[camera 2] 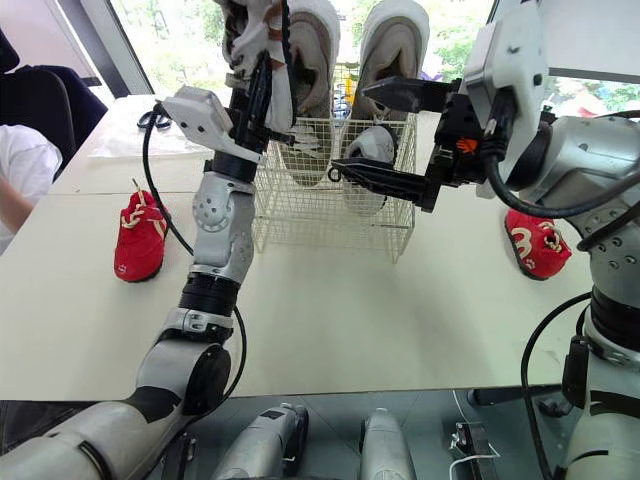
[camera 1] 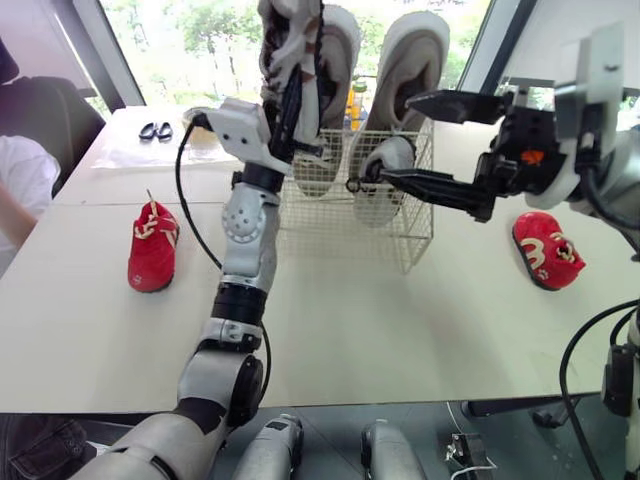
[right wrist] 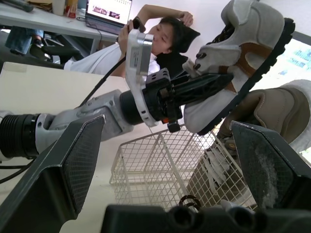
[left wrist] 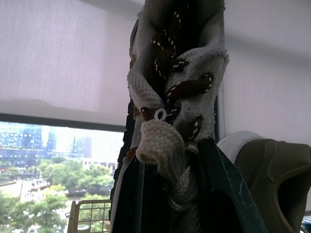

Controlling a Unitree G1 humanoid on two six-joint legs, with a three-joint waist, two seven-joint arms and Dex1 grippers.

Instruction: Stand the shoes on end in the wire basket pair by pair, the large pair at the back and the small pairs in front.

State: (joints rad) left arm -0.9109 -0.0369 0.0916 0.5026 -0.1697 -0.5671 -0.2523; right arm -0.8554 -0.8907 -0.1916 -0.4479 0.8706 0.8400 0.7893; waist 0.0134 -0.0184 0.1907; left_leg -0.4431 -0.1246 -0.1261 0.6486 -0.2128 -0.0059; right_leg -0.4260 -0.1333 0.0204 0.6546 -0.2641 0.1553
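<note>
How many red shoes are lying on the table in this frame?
2. The left red shoe lies on the table left of the wire basket; the right red shoe lies right of it. The arms could hide others.

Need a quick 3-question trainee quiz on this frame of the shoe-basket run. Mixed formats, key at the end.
1. Multiple choice: the right gripper is
A) open
B) shut on a small white shoe
C) shut on nothing

2. True or false: one red shoe lies on the table to the left of the wire basket, and another lies to its right.

3. Short answer: what does the left gripper hold?

Key:
1. A
2. True
3. A small laced shoe
</note>
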